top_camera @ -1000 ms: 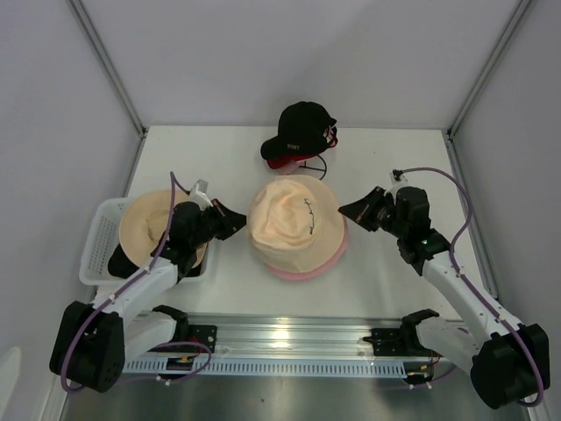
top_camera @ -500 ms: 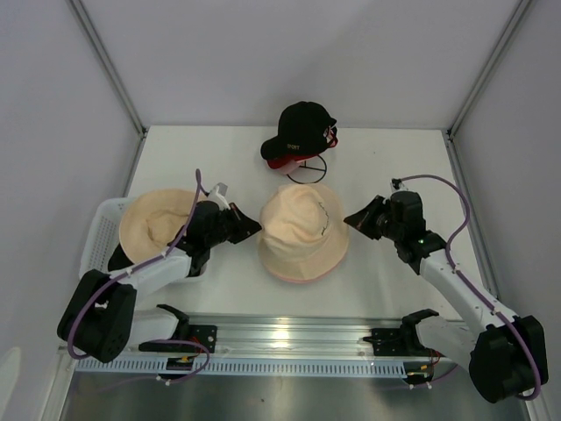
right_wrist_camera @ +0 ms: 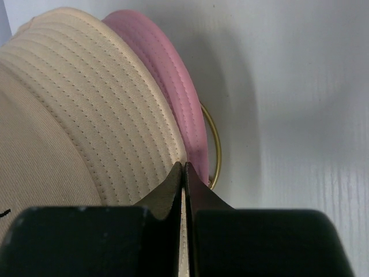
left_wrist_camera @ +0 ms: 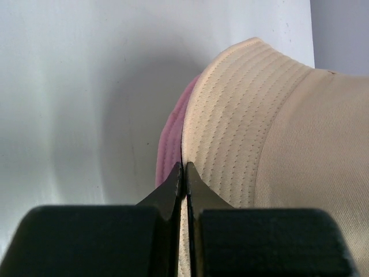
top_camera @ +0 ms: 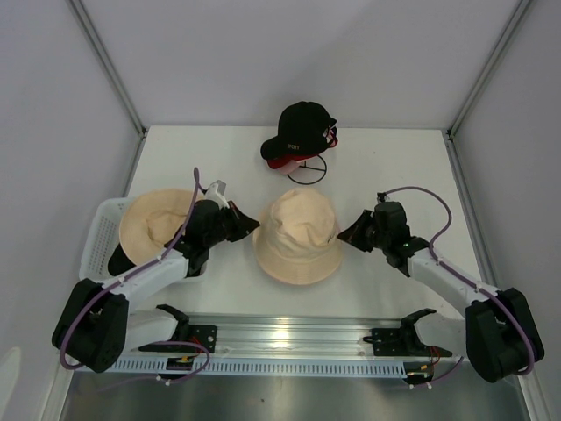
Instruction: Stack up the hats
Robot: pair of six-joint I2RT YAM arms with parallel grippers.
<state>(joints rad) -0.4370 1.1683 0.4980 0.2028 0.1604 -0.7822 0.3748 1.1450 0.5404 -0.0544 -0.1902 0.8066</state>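
1. A beige bucket hat (top_camera: 298, 232) sits in the middle of the white table (top_camera: 386, 167), crown up.
2. It rests on top of a pink bucket hat (right_wrist_camera: 167, 86). Only the pink brim edge shows beneath it.
3. The left gripper (top_camera: 252, 224) is at this hat's 9 o'clock edge, jaws closed on the beige brim.
4. The right gripper (top_camera: 344, 235) is at its 3 o'clock edge, jaws likewise pinched on the beige brim.
5. A thin tan wire hoop (right_wrist_camera: 215, 144) peeks out from under the pink brim beside the right gripper.
6. At the table's 9 o'clock, a wide beige hat (top_camera: 153, 224) lies across a white basket (top_camera: 95, 246).
7. At 12 o'clock, well apart from the stack, is a black baseball cap (top_camera: 302, 123) with red under its visor.
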